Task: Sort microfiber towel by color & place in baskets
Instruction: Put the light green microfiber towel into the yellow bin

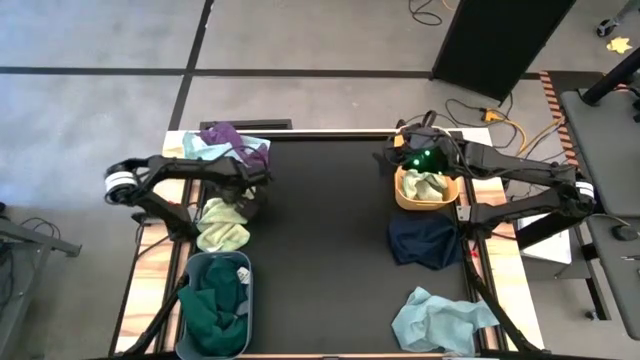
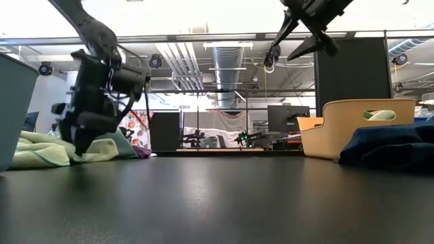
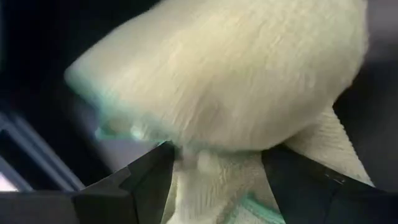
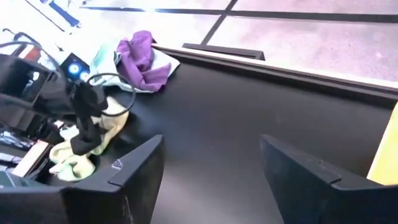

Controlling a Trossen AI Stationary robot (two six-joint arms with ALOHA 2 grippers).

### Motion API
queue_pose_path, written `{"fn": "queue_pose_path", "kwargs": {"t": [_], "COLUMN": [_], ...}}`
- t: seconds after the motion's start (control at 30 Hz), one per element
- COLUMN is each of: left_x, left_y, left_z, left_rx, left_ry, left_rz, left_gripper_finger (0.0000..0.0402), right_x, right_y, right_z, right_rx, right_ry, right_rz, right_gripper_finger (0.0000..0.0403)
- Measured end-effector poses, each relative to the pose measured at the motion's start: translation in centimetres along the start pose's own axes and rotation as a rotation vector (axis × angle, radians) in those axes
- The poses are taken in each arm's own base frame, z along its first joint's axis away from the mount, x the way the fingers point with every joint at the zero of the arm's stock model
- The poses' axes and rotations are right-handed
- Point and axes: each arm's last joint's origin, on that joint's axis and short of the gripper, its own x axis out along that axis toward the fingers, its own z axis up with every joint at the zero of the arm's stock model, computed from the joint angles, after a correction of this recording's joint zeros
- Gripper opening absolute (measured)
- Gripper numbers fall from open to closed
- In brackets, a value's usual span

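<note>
Looking straight down, the left gripper [image 1: 245, 203] sits at the nine o'clock edge of the black worktop [image 1: 320, 250], on the top of a pale yellow towel [image 1: 222, 226]; a grey basket [image 1: 214, 306] of dark green towels lies at seven o'clock, purple and light blue towels [image 1: 232, 142] at eleven. The right gripper [image 1: 410, 160] hovers at two o'clock over a tan basket [image 1: 428, 188] holding a yellowish towel, with a navy towel [image 1: 424, 240] just below it and a light blue towel [image 1: 440, 318] at five. From worktop height, the left gripper [image 2: 85, 135] reaches down to the yellow towel [image 2: 41, 150] while the right gripper [image 2: 298, 34] hangs high, fingers spread. The left wrist camera shows the fingers [image 3: 146, 180] set apart with yellow towel [image 3: 236, 93] bunched between them, not plainly clamped. The right wrist camera shows its own fingers [image 4: 137, 168] wide apart and empty. To do this pick well, I would close firmly on a thick fold, lift straight up until the cloth clears its neighbours, then carry it to the tan basket, which seems the matching colour.
</note>
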Motion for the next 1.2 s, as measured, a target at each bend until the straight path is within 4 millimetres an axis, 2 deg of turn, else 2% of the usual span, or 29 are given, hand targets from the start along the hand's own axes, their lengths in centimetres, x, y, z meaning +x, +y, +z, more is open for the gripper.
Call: {"fn": "queue_pose_path", "kwargs": {"t": [0.13,0.23,0.4,0.47,0.53,0.6,0.7,0.83,0.97,1.07,1.2], "left_x": [1.2,1.0,-0.8,-1.9,-3.2,-5.1,-8.9,-14.9,-19.3,-21.6,-23.8], "left_y": [-0.5,-0.5,-0.9,-0.8,-0.7,-0.7,-0.6,-0.5,0.0,0.7,1.4], "left_z": [-0.3,-0.2,0.8,1.3,1.7,2.1,2.7,2.9,2.8,2.7,2.3], "left_rx": [0.123,0.159,0.218,0.216,0.215,0.212,0.229,0.415,0.476,0.428,0.403], "left_ry": [0.047,0.032,-0.079,-0.128,-0.173,-0.238,-0.360,-0.640,-0.874,-0.985,-1.104], "left_rz": [-0.075,-0.093,-0.185,-0.211,-0.227,-0.268,-0.422,-0.734,-0.901,-0.916,-0.909], "left_gripper_finger": [0.0220,0.0173,0.0034,0.0016,0.0024,0.0026,0.0014,0.0008,0.0012,0.0012,0.0012], "right_x": [-0.2,-0.3,-0.9,-1.2,-1.5,-1.6,-1.3,-0.2,2.2,4.0,5.4], "right_y": [0.6,1.5,3.4,4.0,4.5,5.1,6.2,7.7,8.9,9.7,10.5], "right_z": [-0.2,0.0,0.8,1.3,1.5,1.5,1.4,1.5,1.3,1.5,2.4], "right_rx": [-0.107,-0.178,-0.227,-0.241,-0.264,-0.327,-0.406,-0.414,-0.483,-0.523,-0.599], "right_ry": [-0.019,-0.079,-0.224,-0.287,-0.337,-0.353,-0.336,-0.378,-0.398,-0.340,-0.250], "right_rz": [0.016,0.074,0.221,0.268,0.305,0.371,0.567,0.759,0.695,0.622,0.543], "right_gripper_finger": [0.0241,0.0235,0.0229,0.0228,0.0229,0.0231,0.0232,0.0230,0.0235,0.0250,0.0279]}}
